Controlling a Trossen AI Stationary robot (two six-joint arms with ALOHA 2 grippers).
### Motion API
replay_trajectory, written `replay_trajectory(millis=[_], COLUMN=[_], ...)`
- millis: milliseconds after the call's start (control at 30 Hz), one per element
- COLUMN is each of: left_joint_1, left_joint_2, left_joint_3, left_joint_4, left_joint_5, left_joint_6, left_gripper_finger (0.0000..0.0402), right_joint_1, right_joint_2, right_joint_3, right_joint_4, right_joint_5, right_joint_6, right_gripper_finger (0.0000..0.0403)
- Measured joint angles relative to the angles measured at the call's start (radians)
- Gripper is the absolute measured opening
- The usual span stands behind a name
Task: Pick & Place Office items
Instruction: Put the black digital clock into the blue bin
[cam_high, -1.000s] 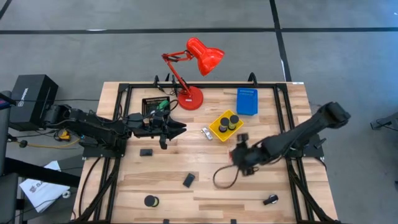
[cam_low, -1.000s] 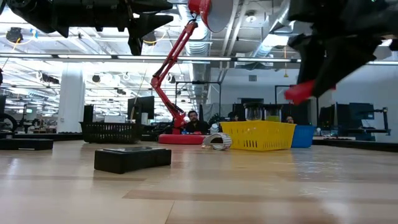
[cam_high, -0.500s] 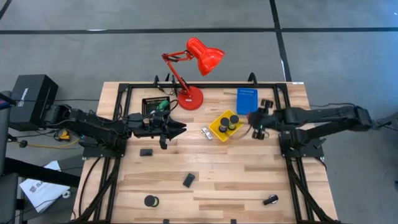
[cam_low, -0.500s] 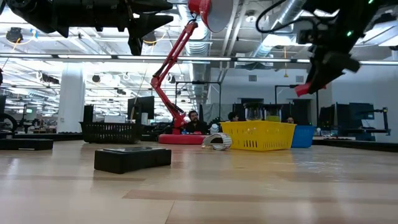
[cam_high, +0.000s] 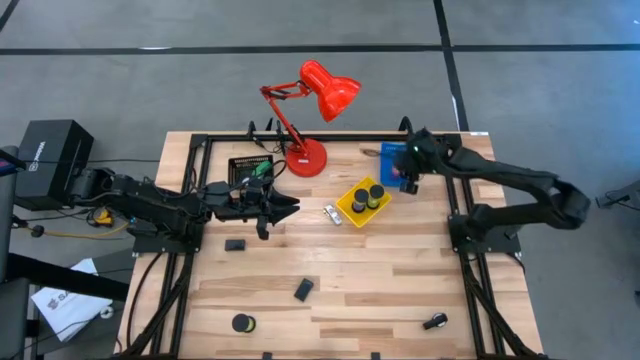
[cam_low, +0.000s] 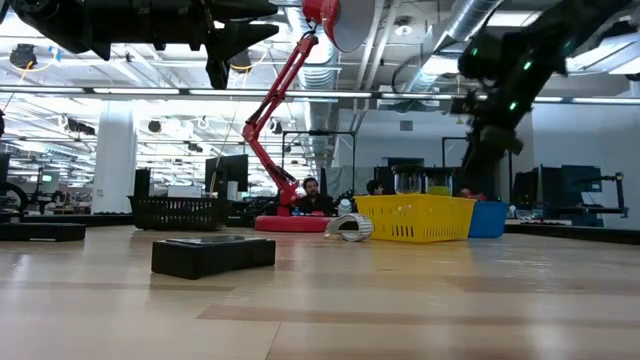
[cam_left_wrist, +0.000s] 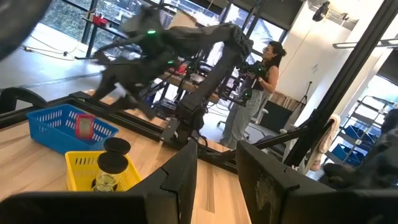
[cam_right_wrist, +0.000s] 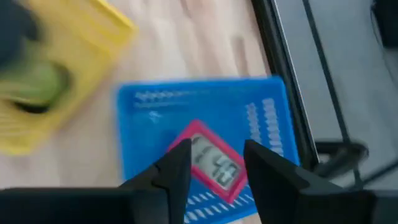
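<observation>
Pink-framed timer (cam_right_wrist: 213, 162) in blue tray (cam_right_wrist: 261, 106), hidden overhead; right gripper (cam_right_wrist: 214, 163) released.

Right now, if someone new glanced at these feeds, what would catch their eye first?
Probably the tall red desk lamp at the table's far edge. Next, the right gripper poised over the blue tray, with a pink-framed item lying in it. The yellow tray beside it holds black-lidded jars, while the left gripper hovers mid-table.

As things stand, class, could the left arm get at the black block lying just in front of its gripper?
Probably yes: the left gripper hovers above the table, the black block lies uncovered nearby, and nothing stands between them.
</observation>
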Motion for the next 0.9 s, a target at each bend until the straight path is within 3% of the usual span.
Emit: replay_trajectory(millis=[200, 400, 667, 900], left_joint_1=[0.001, 0.013, 0.027, 0.027], left_joint_2=[0.000, 0.000, 0.000, 0.000], left_joint_3=[0.000, 0.000, 0.000, 0.000], left_joint_4=[0.001, 0.003, 0.002, 0.001], left_joint_5=[0.000, 0.001, 0.001, 0.005], left_joint_6=[0.010, 0.016, 0.018, 0.018], left_gripper_finger=[0.0108, 0.0108, 0.0108, 0.0108], right_joint_1=[-0.148, -0.201, -0.207, -0.205], right_joint_2=[0.169, 0.269, 0.318, 0.284], right_joint_3=[0.000, 0.023, 0.070, 0.093], right_joint_4=[0.111, 0.120, 0.122, 0.093], right_joint_5=[0.000, -0.043, -0.057, -0.057], right_joint_6=[-0.013, -0.018, -0.016, 0.017], right_gripper_finger=[0.0108, 0.0104, 0.0104, 0.0104])
